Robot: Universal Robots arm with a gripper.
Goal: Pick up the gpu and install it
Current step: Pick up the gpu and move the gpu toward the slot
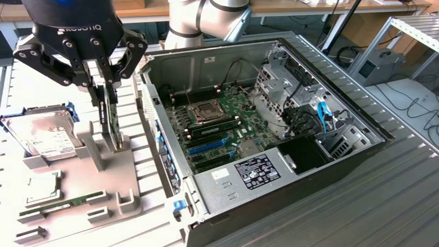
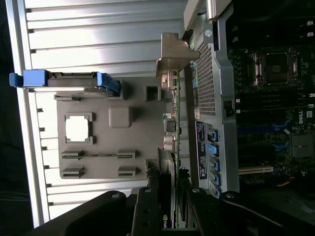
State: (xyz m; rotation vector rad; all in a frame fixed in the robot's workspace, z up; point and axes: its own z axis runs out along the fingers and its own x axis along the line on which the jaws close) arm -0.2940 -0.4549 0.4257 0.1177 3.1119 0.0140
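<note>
The gpu (image 1: pixel 110 123) is a thin dark card standing on edge at the grey parts holder (image 1: pixel 120 180), its lower end beside an upright post of the holder. My gripper (image 1: pixel 104 90) hangs right above it and is shut on the card's upper edge, one finger on each face. In the wrist view the gpu (image 2: pixel 172 123) runs away from the gripper (image 2: pixel 170 184) with its metal bracket (image 2: pixel 171 54) at the far end. The open computer case (image 1: pixel 357 149) lies to the exterior view's right, with the motherboard (image 1: pixel 219 123) and its blue slots (image 1: pixel 209 146) exposed.
On the holder sit a hard drive in a blue frame (image 1: pixel 44 134), a square chip (image 1: pixel 41 185) and a green RAM stick (image 1: pixel 61 203). The case's near wall (image 1: pixel 154 128) stands close beside the gpu. Cables and drive cages fill the case's right end.
</note>
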